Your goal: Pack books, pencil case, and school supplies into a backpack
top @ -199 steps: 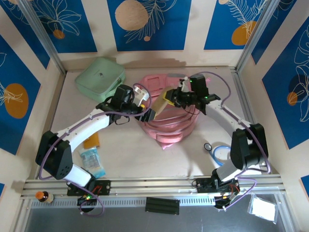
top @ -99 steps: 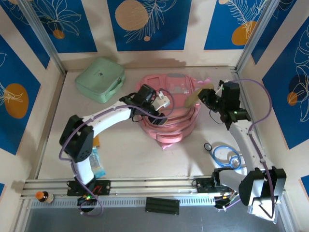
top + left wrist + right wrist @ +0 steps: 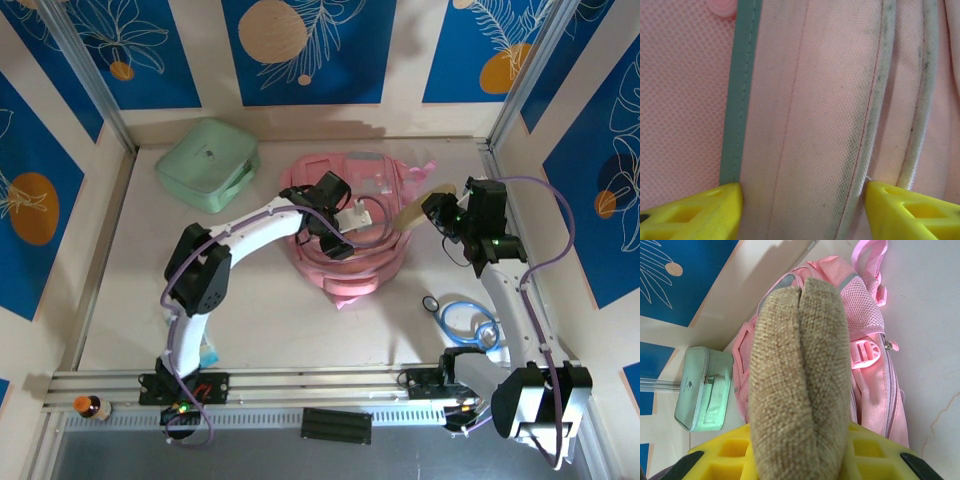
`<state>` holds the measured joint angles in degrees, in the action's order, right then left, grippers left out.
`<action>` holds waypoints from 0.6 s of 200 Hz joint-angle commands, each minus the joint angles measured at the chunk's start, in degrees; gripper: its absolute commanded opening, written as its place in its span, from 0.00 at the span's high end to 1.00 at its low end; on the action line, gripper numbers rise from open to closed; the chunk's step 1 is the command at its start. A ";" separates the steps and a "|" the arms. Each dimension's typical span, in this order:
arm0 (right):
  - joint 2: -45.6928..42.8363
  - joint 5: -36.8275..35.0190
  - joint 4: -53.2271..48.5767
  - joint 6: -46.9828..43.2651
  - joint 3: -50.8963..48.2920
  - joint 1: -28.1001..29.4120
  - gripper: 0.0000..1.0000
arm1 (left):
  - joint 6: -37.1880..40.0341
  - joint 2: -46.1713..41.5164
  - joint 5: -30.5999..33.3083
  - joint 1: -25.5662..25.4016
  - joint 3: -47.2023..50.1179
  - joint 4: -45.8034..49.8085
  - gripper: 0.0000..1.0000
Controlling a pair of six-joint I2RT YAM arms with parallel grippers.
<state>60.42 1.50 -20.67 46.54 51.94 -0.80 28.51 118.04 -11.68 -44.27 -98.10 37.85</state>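
One relation decides your next move: the pencil case [image 3: 412, 211] lies to the right of the backpack [image 3: 350, 272], clenched in the right claw [image 3: 434, 210]. Its long axis points leftward out of that claw, with the free end just at the backpack's right edge. From the right wrist you look along the pouch, with the backpack beyond it. So the right arm is the one placed to carry it in. My judgement is that you travel left along that axis, then tip the free end down into an opening. The left claw [image 3: 347, 222] sits on top of the backpack, nearer its middle. Its fingers [image 3: 695, 212] are spread wide against pink fabric, a piped seam between them — released, gripping nothing I can make out. Whether the backpack's mouth stands open there, you cannot tell from these views
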 commanded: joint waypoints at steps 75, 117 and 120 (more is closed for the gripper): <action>-2.54 1.28 -0.48 1.36 -0.70 -1.46 0.77 | -0.32 1.19 6.89 -0.99 -0.93 -3.28 0.60; -4.15 0.79 -1.39 1.36 -1.32 -2.35 0.77 | -2.94 -1.96 9.20 -0.73 -0.60 -4.43 0.87; -4.29 0.73 -1.46 1.37 -1.35 -2.43 0.77 | -3.19 -2.28 9.28 -0.62 -0.57 -4.57 0.89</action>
<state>57.98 1.89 -21.98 47.18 51.59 -2.63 26.98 118.45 -6.48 -45.67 -98.21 36.29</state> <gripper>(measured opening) 0.267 0.158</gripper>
